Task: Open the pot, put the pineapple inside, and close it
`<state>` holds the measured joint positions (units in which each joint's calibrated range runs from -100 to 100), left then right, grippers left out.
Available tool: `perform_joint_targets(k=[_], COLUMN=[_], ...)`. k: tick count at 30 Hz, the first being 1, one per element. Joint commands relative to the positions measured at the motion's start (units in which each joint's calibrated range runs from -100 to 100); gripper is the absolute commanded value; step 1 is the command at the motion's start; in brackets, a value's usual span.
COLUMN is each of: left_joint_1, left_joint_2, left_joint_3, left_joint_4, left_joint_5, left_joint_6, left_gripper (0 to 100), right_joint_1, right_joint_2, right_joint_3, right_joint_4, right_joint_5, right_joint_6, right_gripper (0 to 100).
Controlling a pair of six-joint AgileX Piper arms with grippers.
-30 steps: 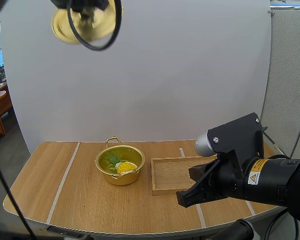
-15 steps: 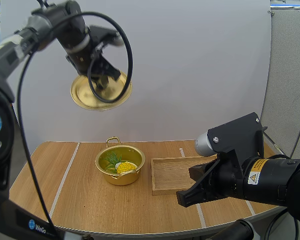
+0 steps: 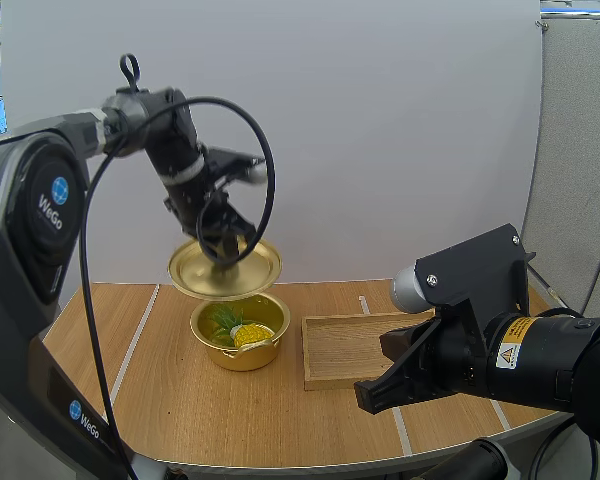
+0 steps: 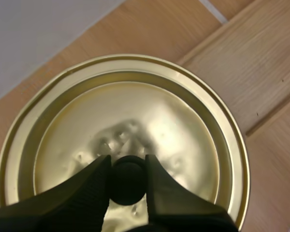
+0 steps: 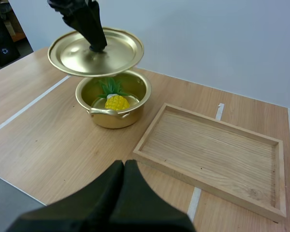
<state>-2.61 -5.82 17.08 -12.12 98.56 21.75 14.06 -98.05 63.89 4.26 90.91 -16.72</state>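
change: the lid [image 3: 205,272], high above the worktop [image 3: 170,400] a second ago, now hangs nearly level just over the pot [image 3: 245,358], with a gap showing at the front rim.
meaning: the pineapple [image 3: 250,334] already lies inside the pot, so i judge only the closing is left: lower, seat, let go.
worktop: flat pale wood grain, crossed by thin white lines.
tray [image 3: 350,350]: shallow wooden rectangle with a raised rim, just beside the pot.
pot: round, shiny gold metal, thin wall.
lid: same gold metal, stepped rings, dimpled near the middle, round black knob [image 4: 128,179].
pineapple: small, bumpy yellow body, spiky green leaves.
left claw [image 4: 128,164]: ribbed black fingers clamped on the knob from both sides.
right claw [image 5: 122,166]: fingers pressed into one dark wedge, holding nothing, well apart from the pot.
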Motion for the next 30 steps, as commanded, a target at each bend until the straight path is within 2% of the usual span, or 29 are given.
perform_joint_targets(k=[1, 8, 13, 30], left_joint_1=[-0.27, -0.27, -0.27, -0.27], left_joint_2=[0.46, 0.75, 0.75, 8.33], left_joint_3=[3.99, 11.17, 11.78, 11.78], left_joint_4=[-2.60, -5.46, -5.93, -6.88], left_joint_5=[-6.82, -20.37, -25.96, -27.02], left_joint_6=[2.12, 5.83, 6.53, 8.03], left_gripper=[0, 0, 0, 0], right_joint_1=[-0.30, -0.30, -0.30, -0.30], right_joint_2=[-0.48, -0.48, -0.48, -0.48], right_joint_3=[0.18, 0.18, 0.18, 0.18], right_joint_4=[-0.37, -0.37, -0.37, -0.37], right_joint_5=[-1.10, -1.10, -1.10, -1.10], right_joint_6=[-0.43, -0.43, -0.43, -0.43], right_gripper=[0, 0, 0, 0])
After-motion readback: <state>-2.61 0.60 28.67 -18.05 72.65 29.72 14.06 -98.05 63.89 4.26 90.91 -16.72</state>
